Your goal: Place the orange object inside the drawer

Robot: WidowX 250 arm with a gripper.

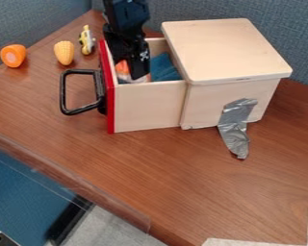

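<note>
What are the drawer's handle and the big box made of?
The handle looks like black metal, maybe hard plastic: it's smooth with shiny spots. The box seems to be pale, smooth wood, since it's light tan, though its grain is faint.

An office cubicle, it seems — blue-grey woven fabric partitions rise behind a brown wood-grain counter — with speckled grey flooring below.
</note>
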